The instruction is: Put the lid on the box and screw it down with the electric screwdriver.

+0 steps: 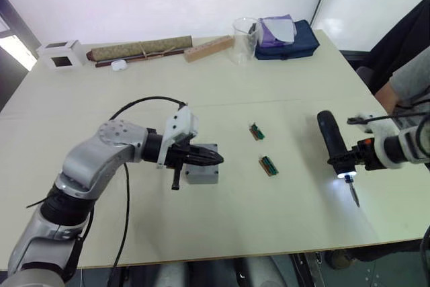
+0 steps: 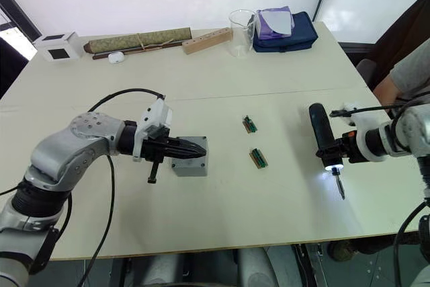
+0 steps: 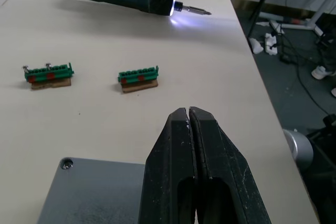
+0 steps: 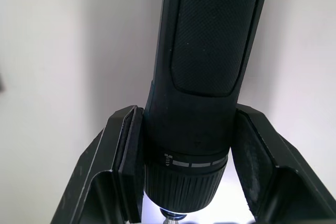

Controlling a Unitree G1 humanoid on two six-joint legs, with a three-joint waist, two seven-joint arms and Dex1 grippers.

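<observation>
The grey lid (image 3: 89,192) lies flat on the box (image 2: 189,169) at the table's middle, with a screw head showing in one corner of the lid. My left gripper (image 1: 218,159) is shut and empty, its fingertips several centimetres above the lid. Off to the right, my right gripper (image 1: 349,160) is shut on the electric screwdriver (image 1: 330,134), gripping it near the collar. The tool lies on bare table with its bit pointing toward the front edge and its tip light on. In the right wrist view the black fingers (image 4: 125,166) flank the screwdriver (image 4: 210,51).
Two small green terminal blocks (image 1: 256,131) (image 1: 269,165) lie between the box and the screwdriver. Along the far edge stand a white cube (image 1: 62,54), a rolled mat (image 1: 141,48), a wooden block (image 1: 209,48), a glass beaker (image 1: 245,39) and a blue pouch (image 1: 289,42). A person (image 1: 410,78) sits at the right.
</observation>
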